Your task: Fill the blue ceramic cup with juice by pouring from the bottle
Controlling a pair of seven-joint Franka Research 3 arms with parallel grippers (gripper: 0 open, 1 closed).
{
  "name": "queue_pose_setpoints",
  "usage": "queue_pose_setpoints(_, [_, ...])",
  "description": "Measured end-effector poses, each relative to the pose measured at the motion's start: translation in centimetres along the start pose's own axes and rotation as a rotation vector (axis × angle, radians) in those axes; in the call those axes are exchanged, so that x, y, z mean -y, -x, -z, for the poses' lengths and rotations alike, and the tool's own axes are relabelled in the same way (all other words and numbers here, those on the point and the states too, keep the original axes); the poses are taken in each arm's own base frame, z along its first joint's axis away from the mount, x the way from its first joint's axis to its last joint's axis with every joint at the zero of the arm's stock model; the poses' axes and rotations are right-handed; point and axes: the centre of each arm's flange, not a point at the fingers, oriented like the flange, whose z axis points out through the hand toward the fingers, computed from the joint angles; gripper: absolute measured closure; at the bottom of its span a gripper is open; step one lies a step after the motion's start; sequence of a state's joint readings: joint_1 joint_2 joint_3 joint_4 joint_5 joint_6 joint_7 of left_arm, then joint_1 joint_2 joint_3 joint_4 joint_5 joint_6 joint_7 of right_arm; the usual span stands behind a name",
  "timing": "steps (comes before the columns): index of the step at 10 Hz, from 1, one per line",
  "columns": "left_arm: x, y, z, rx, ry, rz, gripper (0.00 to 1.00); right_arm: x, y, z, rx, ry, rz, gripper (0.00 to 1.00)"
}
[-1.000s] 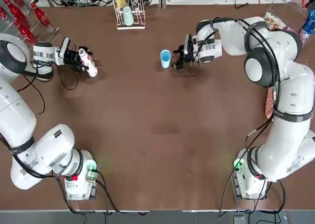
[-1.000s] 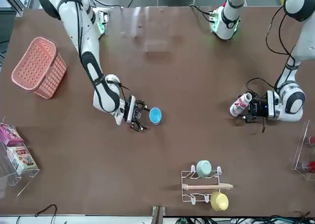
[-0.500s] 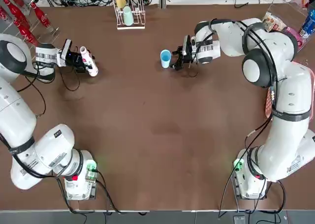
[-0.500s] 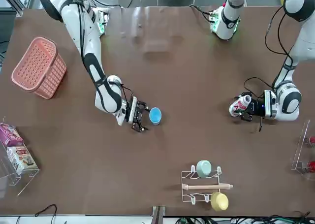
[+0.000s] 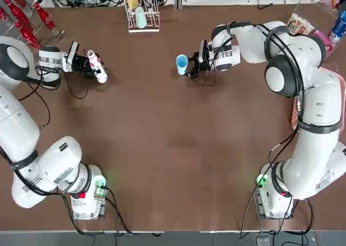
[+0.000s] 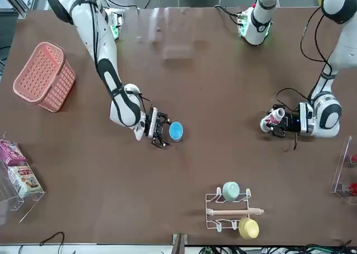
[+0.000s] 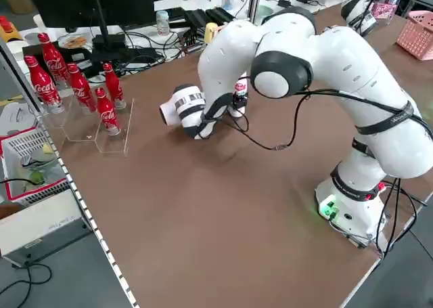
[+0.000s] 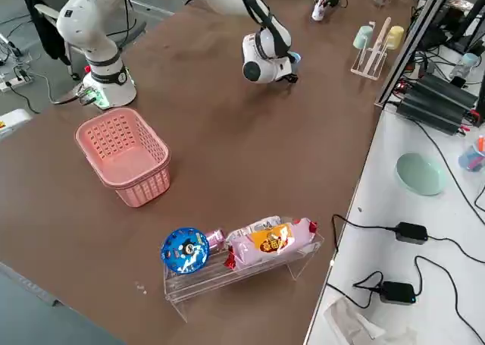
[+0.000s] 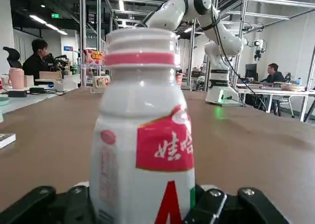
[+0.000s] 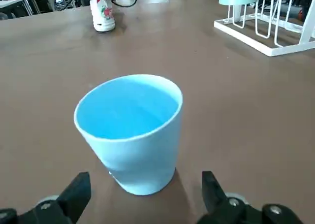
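Note:
The bottle (image 5: 97,68), white with a red-pink label and white cap, stands on the table at the far left. My left gripper (image 5: 86,65) lies low and level beside it. In the left wrist view the bottle (image 9: 142,135) fills the picture and both black fingers (image 9: 211,204) press against its lower sides. The blue ceramic cup (image 5: 181,64) stands upright and empty at the back middle. My right gripper (image 5: 193,67) is level at the cup's right, open. Its fingertips (image 10: 76,189) flank the base of the cup (image 10: 133,130) without touching it.
A white wire rack (image 5: 141,12) with a mint-green and a yellow cup stands at the back edge. Red cola bottles (image 5: 27,21) stand at the back left corner. A pink basket (image 6: 44,75), a blue can (image 5: 339,24) and a clear tray of packets (image 6: 17,178) stand on my right side.
My left gripper's fingers have closed in from wide open onto the bottle's sides. My right gripper has crept slightly closer to the cup, still open.

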State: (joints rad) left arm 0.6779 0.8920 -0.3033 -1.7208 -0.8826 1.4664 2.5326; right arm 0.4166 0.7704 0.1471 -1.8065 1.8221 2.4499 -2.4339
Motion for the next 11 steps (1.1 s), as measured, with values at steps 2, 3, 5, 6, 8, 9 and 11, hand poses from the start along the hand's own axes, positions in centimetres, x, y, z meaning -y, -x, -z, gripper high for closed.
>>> queue_pose_setpoints(2, [1.4,-2.6,-0.7,0.023,0.02,-0.039,0.52,0.5,-0.1,-0.4,0.001,-0.009,0.003,0.0])
queue_pose_setpoints(3, [2.2,-4.0,-1.2,0.044,0.033,-0.037,0.52,0.8,-0.3,-0.8,-0.001,-0.016,0.005,0.0])
queue_pose_setpoints(5, [4.2,-7.0,-2.9,0.088,0.071,-0.005,0.51,1.4,-0.5,-1.2,-0.004,-0.026,0.006,0.01])
queue_pose_setpoints(6, [5.0,-7.8,-4.4,0.101,0.098,0.011,0.51,1.4,-0.6,-1.3,-0.004,-0.026,0.006,0.03])
queue_pose_setpoints(8, [6.1,-8.2,-7.6,0.116,0.139,0.017,0.51,1.4,-0.5,-1.3,-0.003,-0.025,0.006,0.09])
queue_pose_setpoints(9, [6.7,-8.5,-9.3,0.109,0.154,0.011,0.51,1.4,-0.5,-1.2,-0.003,-0.024,0.006,0.14])
queue_pose_setpoints(11, [8.2,-9.3,-12.0,0.121,0.161,-0.014,0.53,1.4,-0.5,-1.2,-0.003,-0.024,0.005,0.15])
